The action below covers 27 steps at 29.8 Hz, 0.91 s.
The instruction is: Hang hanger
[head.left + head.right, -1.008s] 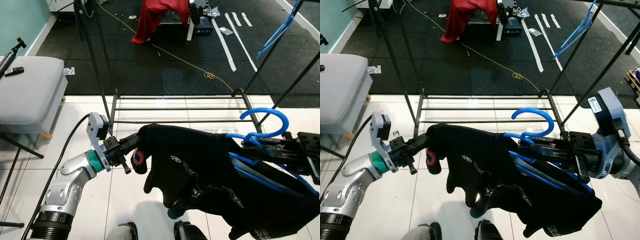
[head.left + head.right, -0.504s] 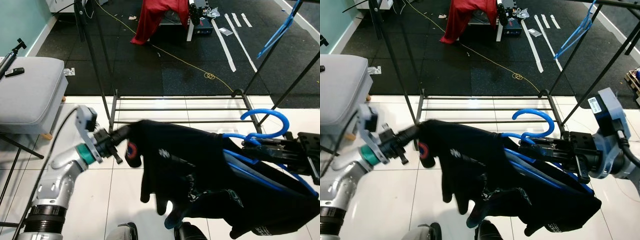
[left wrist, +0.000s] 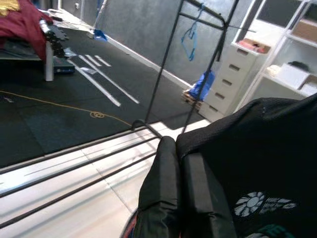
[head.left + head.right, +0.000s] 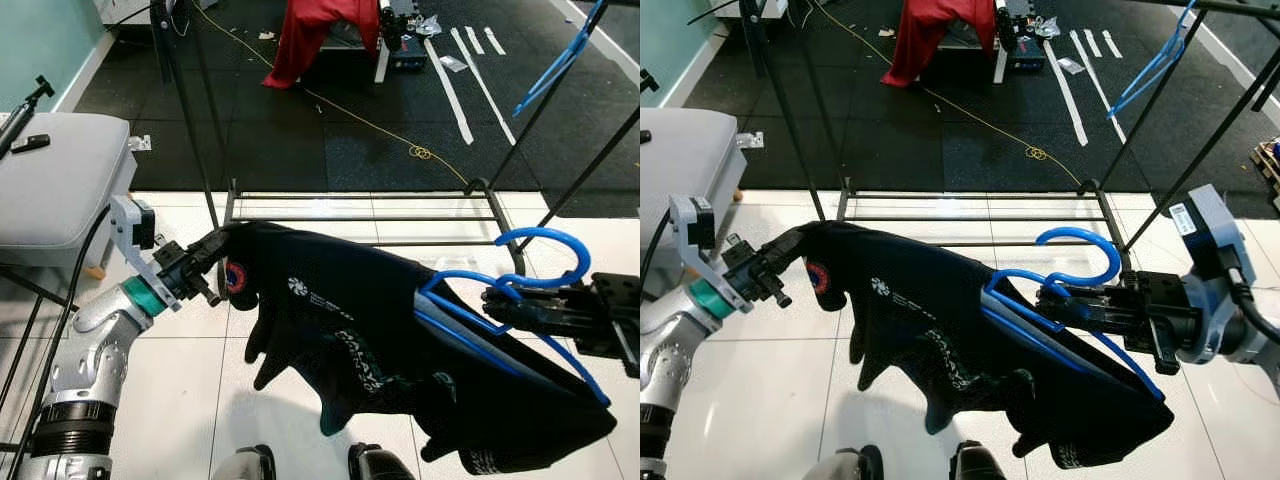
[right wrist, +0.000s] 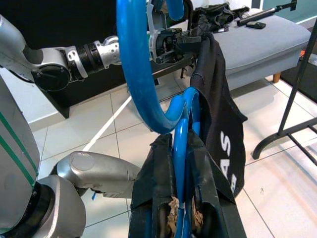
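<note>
change: left gripper pulls black printed garment outward, now stretched flat | right gripper clamps blue plastic hanger inside it | next: black metal rack, unhung

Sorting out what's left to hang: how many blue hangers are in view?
2: one blue hanger held by the right gripper, inside the black garment; another blue hanger on the rack's top rail. Others may be hidden.

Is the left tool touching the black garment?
Touching. The left wrist view shows the left tool closed on the black garment's edge.
</note>
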Motion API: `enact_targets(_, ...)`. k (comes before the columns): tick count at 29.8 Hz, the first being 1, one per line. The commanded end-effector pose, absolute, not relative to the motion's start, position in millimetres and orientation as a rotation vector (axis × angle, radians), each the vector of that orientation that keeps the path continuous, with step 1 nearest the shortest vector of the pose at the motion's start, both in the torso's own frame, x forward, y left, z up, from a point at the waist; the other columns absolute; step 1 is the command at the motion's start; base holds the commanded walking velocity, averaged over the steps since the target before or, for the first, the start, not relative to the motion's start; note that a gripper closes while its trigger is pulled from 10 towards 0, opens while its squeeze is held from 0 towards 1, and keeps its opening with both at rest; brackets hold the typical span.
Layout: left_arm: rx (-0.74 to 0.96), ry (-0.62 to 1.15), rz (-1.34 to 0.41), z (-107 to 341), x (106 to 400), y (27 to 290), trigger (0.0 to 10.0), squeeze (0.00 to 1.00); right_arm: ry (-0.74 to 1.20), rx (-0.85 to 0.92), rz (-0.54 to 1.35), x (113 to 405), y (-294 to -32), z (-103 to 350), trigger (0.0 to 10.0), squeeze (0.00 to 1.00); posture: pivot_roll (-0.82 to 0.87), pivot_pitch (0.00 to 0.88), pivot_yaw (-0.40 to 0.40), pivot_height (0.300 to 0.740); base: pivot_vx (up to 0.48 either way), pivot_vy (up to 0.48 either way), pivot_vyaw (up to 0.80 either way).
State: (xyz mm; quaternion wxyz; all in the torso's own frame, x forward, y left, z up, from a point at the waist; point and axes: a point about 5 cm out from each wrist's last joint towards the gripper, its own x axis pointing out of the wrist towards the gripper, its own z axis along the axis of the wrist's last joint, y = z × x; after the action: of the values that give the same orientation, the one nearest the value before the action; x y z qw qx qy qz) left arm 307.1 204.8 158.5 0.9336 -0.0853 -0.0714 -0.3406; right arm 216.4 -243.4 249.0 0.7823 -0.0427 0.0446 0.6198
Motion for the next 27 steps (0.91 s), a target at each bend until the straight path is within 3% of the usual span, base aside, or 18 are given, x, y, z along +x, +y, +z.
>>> enact_targets(1, -0.184, -0.127, -0.605, 149, 306, 217, 0.0, 0.0, 0.117, -0.106, 1.364, 213, -244, 250, 10.0, 0.0, -0.11, 0.079, 0.038, 0.74, 0.0, 0.0, 0.0)
enact_targets(6, -0.202, -0.171, -0.542, 155, 310, 224, 0.0, 0.0, 0.143, -0.113, 1.365, 212, -245, 249, 10.0, 0.0, -0.11, 0.082, 0.036, 0.74, 0.0, 0.0, 0.0)
enact_targets(14, -0.064, -0.044, -0.551, 133, 306, 223, 0.0, 0.0, 0.164, -0.123, 1.367, 211, -246, 246, 10.0, 0.0, -0.11, 0.084, 0.039, 0.74, 0.0, 0.0, 0.0)
enact_targets(27, -0.005, 0.048, -0.524, 113, 304, 221, 0.0, 0.0, 0.17, -0.123, 1.37, 210, -246, 247, 10.0, 0.0, -0.11, 0.084, 0.038, 0.74, 0.0, 0.0, 0.0)
